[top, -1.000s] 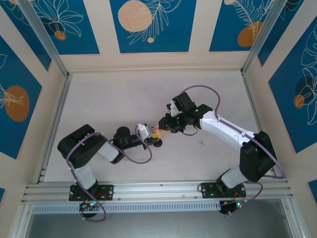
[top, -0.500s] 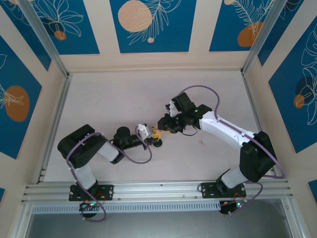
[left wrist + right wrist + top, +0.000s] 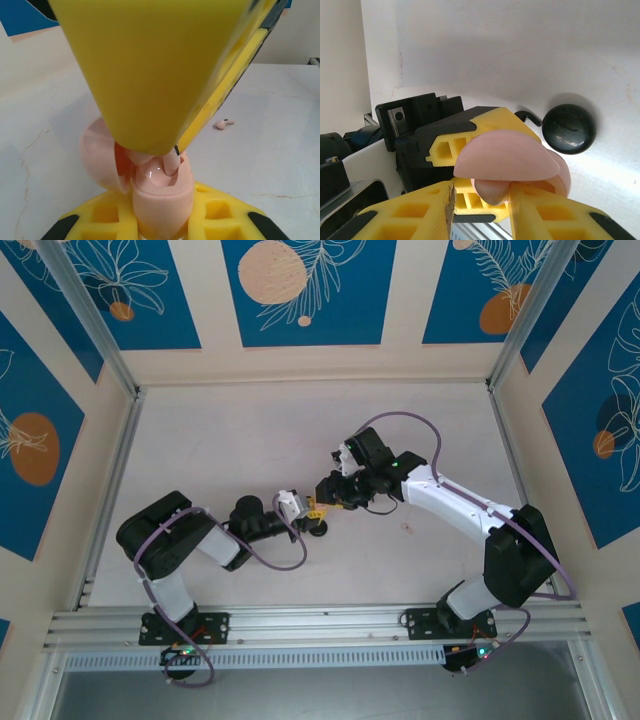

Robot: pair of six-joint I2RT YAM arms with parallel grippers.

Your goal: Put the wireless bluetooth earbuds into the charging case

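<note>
Over the case (image 3: 161,195): the bud (image 3: 170,162) stands stem-down in the mouth, its long axis near upright.
Right gripper (image 3: 482,200): directly above the bud. Its jaws are parted a little wider than the bud, with a gap on one side.
Left gripper (image 3: 160,222): clamped on the case, lid (image 3: 97,155) tipped open.
Second bud (image 3: 223,123): lies flat on the table beyond the case. Your right arm looks nearer, so reach with that one.

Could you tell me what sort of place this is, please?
Likely an enclosed robot test booth: a left arm and right arm bolted to an aluminium rail, a pale table, and blue leaf-print wall panels all round.
</note>
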